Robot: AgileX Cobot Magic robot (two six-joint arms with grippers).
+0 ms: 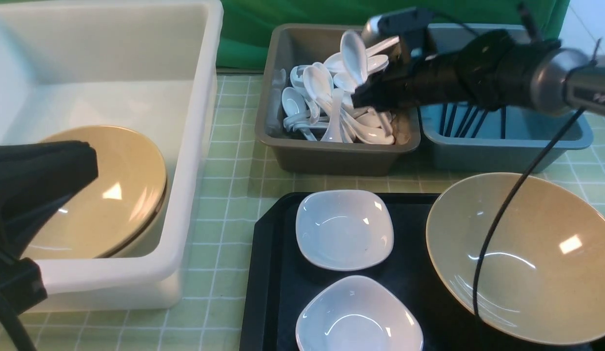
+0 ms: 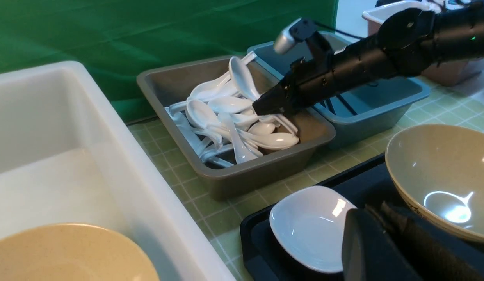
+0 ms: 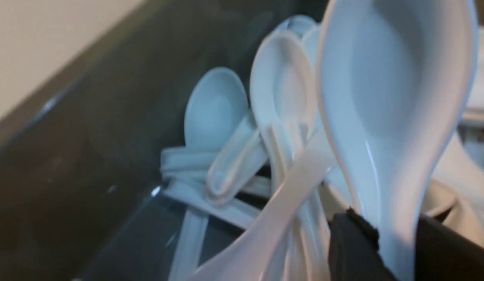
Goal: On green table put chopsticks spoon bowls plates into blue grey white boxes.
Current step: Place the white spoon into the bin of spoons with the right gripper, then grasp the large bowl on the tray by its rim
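My right gripper [image 1: 362,97] is shut on the handle of a white spoon [image 1: 353,56], which stands scoop-up over the grey box [image 1: 332,161], above a pile of several spoons [image 1: 327,117]. In the right wrist view the handle [image 3: 398,242] sits between both black fingers. Black chopsticks [image 1: 458,119] lie in the blue box [image 1: 502,146]. Two stacked tan bowls lie in the white box [image 1: 195,146]; another bowl [image 1: 536,253] rests on the black tray [image 1: 273,273] beside two white plates [image 1: 344,229] [image 1: 358,317]. My left gripper [image 2: 376,210] is shut and empty, above the white box.
The green table [image 1: 234,204] shows between the white box and the tray. The three boxes stand close together along the back, in front of a green backdrop [image 1: 283,29]. The right arm's cable [image 1: 502,214] hangs across the bowl on the tray.
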